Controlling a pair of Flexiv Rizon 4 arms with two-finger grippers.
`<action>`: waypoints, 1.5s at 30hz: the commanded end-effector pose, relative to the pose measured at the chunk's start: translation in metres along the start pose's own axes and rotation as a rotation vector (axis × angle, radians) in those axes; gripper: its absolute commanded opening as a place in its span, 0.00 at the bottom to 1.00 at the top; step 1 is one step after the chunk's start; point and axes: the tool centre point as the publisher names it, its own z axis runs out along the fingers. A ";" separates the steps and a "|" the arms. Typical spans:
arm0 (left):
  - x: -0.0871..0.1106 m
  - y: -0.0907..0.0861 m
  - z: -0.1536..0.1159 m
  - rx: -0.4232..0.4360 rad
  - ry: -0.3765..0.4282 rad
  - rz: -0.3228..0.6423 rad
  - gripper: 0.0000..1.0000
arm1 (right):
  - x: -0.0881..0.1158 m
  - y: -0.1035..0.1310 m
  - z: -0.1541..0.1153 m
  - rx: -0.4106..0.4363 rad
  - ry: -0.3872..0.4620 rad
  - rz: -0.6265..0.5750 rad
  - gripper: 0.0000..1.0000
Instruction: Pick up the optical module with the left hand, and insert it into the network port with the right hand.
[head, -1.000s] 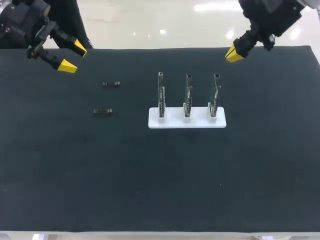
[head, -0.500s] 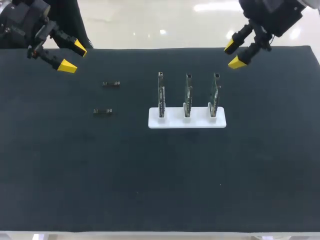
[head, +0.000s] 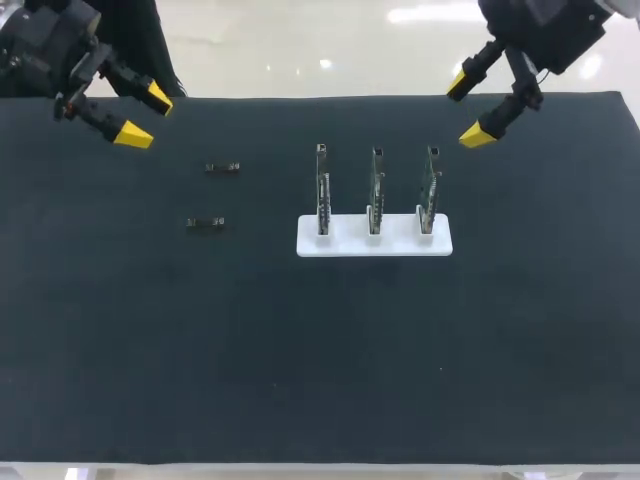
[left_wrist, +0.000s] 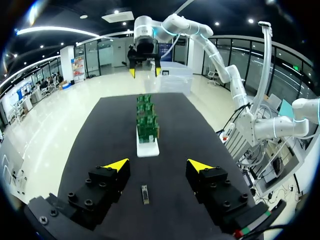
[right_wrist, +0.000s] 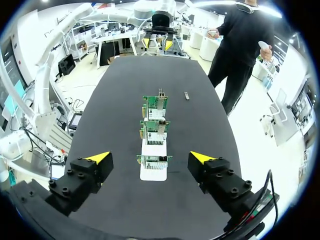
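Two light, rigid-looking optical modules (head: 222, 167) (head: 205, 224) lie left of the stand (head: 345, 241); we favour their long sides, left gripper (head: 143, 115) and right gripper (head: 470, 110) agape.

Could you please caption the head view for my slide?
Left gripper and right gripper open at far corners; two optical modules lie beside a white stand of three boards.

The head camera looks steeply down from above and behind, taking in the whole desk (head: 300, 380). The wrist cameras hang over its opposite ends, looking out past the left pincer (left_wrist: 158, 163) and the right pincer (right_wrist: 150, 156), facing each other. All three share the white stand (head: 373, 240) of boards, seen end-on from both wrists
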 end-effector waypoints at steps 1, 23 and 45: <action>0.001 0.003 0.000 -0.029 0.176 -0.007 1.00 | 0.000 0.001 0.000 0.001 0.000 0.000 1.00; 0.075 0.033 0.059 -0.263 0.710 -0.093 1.00 | 0.000 0.001 0.000 0.001 0.000 0.000 1.00; 0.125 0.044 0.090 -0.230 0.817 -0.129 1.00 | 0.000 0.001 0.000 0.001 0.000 0.000 1.00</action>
